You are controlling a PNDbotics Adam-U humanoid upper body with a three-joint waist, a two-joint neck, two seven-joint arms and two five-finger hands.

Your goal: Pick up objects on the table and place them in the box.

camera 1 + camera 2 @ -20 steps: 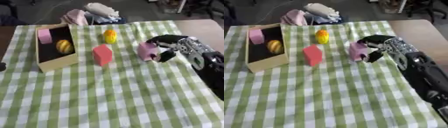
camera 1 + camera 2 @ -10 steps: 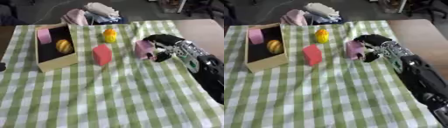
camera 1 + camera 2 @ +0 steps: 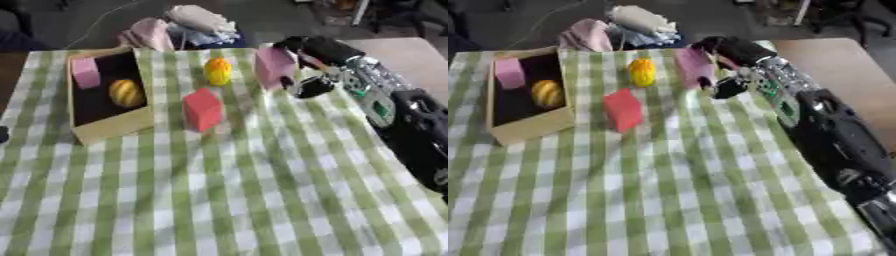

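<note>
Pink block (image 3: 273, 67) in curled right robot hand (image 3: 308, 66)

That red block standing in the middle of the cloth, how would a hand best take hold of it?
By my guess, from above: thumb and fingers on two opposite flat sides of the red block. It stands upright and apart from the box and the yellow object, so both sides are free.

Green-and-white checked tablecloth (image 3: 219, 190) covering most of the table, bare brown tabletop (image 3: 833, 60) at the far right corner, heap of pink and white cloth items (image 3: 179, 27) past the table's far edge
</note>
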